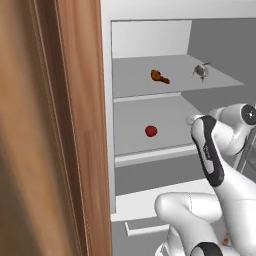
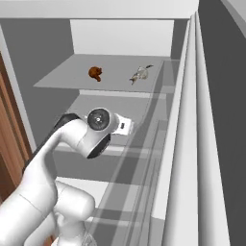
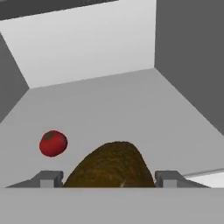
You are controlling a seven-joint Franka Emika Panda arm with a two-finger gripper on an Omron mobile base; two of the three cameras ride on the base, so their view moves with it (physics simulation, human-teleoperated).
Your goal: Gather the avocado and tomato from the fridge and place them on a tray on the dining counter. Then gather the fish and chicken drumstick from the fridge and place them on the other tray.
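The first step is in hand: taking the avocado (image 3: pixel 109 165) out of the fridge (image 1: pixel 150 37). In the hand view the brown avocado lies on the middle shelf (image 3: pixel 131 105) between the two finger tips of the gripper (image 3: pixel 109 178), whose jaws have closed on it and hold it. The tomato (image 1: pixel 151 131) sits on the same shelf, to the left of the avocado and a little farther in. On the shelf above, the chicken drumstick (image 1: pixel 159 76) lies left of the fish (image 1: pixel 201 71).

The next move likely calls for keeping the grip on the avocado and drawing it out without nudging the tomato.

The avocado's near end is cut off at the bottom of the hand view. In both base views the arm covers the gripper and the avocado.
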